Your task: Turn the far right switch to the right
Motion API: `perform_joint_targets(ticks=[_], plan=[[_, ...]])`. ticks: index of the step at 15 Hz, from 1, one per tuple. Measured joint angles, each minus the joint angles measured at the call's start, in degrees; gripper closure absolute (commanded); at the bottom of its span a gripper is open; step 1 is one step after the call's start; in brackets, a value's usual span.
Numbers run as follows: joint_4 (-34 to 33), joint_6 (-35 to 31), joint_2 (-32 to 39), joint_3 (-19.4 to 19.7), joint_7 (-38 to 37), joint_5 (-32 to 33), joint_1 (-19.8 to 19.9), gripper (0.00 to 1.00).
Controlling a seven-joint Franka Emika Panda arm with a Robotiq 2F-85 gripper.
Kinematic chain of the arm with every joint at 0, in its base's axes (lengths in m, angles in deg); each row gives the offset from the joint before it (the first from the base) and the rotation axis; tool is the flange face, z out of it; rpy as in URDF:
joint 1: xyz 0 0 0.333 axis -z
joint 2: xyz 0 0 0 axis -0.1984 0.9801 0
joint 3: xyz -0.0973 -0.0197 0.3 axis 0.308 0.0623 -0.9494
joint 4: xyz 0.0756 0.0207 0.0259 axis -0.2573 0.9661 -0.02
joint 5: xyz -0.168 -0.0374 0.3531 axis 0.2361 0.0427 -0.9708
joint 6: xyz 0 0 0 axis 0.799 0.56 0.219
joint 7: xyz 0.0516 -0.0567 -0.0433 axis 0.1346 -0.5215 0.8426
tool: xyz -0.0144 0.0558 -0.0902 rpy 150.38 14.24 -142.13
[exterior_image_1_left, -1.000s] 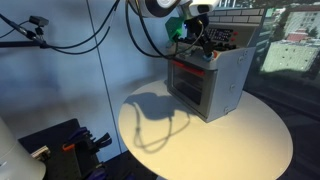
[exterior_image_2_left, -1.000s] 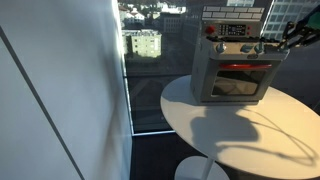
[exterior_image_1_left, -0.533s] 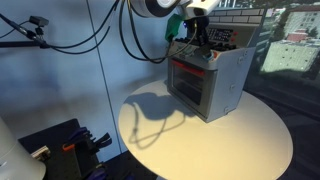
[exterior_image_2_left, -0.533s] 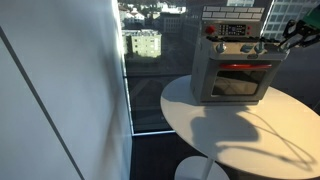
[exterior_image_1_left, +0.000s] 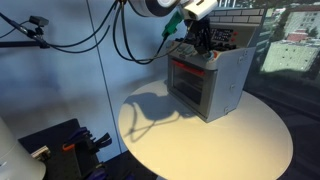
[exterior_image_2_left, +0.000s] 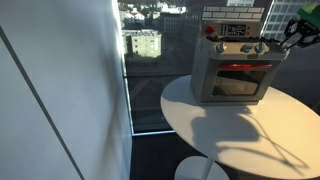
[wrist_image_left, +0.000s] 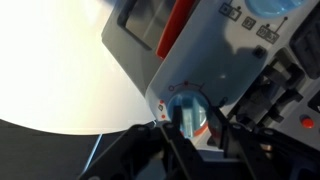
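Observation:
A grey toy oven (exterior_image_1_left: pixel 212 85) with a red-trimmed door stands on a round white table (exterior_image_1_left: pixel 180 140); it also shows in an exterior view (exterior_image_2_left: pixel 235 75). In the wrist view its blue round switch (wrist_image_left: pixel 187 108), ringed in red, sits between my two black fingers. My gripper (wrist_image_left: pixel 187 120) is closed on that switch at the oven's top corner. In both exterior views the gripper (exterior_image_1_left: pixel 200 42) (exterior_image_2_left: pixel 286 38) is at the oven's upper edge, and in the first the switch itself shows in part at the fingertips.
A red knob (exterior_image_2_left: pixel 210 30) sits on the oven's top at the other end. Windows with a city view lie behind the table. A black bench and gear (exterior_image_1_left: pixel 70 145) stand on the floor beside the table. Cables hang from the arm above.
The wrist and its cables have shifted slightly above the oven while the gripper stays at the switch. The oven has not moved.

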Motion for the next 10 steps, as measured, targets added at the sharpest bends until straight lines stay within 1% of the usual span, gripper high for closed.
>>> perform_joint_targets(ticks=[3,4,6,7,10], plan=[[0.00,0.00,-0.02,0.01,-4.77,0.00,0.00,0.90],[0.00,0.00,-0.03,0.01,-5.89,0.00,0.01,0.46],[0.04,0.00,-0.08,0.01,-6.98,0.00,0.01,0.40],[0.02,-0.08,-0.12,0.00,-7.22,0.00,0.00,0.34],[-0.04,-1.81,-0.21,-0.18,-7.60,0.00,-0.11,0.09]])
